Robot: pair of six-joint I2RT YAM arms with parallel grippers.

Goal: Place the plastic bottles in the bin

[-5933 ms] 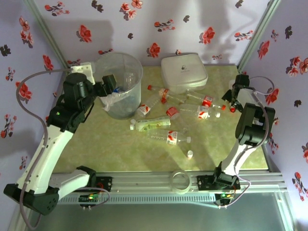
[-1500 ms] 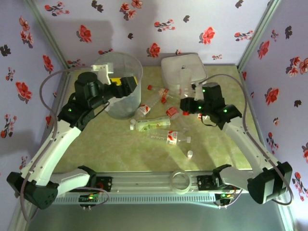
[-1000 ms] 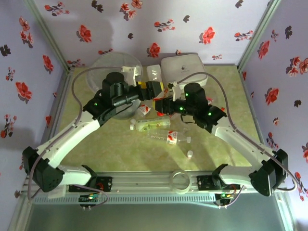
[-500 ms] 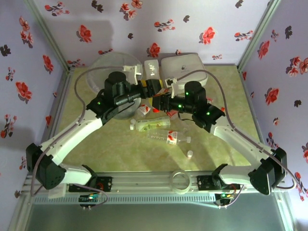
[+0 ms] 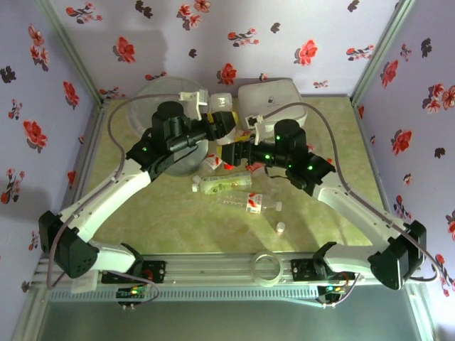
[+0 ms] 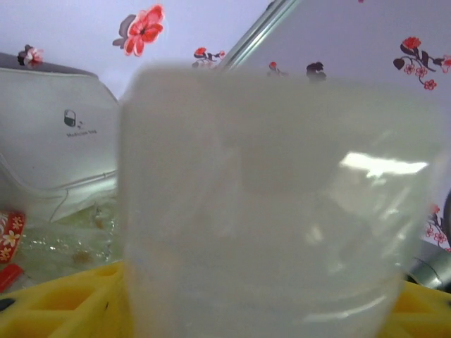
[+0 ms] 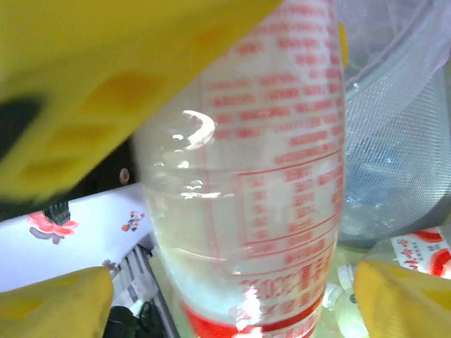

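Observation:
A clear plastic bottle (image 5: 222, 104) with red print hangs in the air between the two arms, just right of the bin (image 5: 160, 94). My left gripper (image 5: 221, 121) is shut on it, and its yellow finger (image 7: 106, 77) presses the bottle's upper part. In the left wrist view the bottle (image 6: 275, 211) looms close and blurred. My right gripper (image 5: 235, 151) is open; its yellow fingertips (image 7: 56, 303) stand well apart from the bottle (image 7: 246, 176) on either side. Several more bottles (image 5: 222, 183) lie on the green table. The bin's ribbed wall (image 7: 402, 134) appears behind the bottle.
A white rounded lidded box (image 5: 274, 99) sits at the back beside the bin. A tiny loose white cap (image 5: 281, 228) lies near the front, and a clear tape ring (image 5: 266, 267) rests on the rail. Flowered walls close the back and sides.
The right gripper has opened and let go of the bottle. The left gripper has closed on it. Both arms stay close together above the table's middle.

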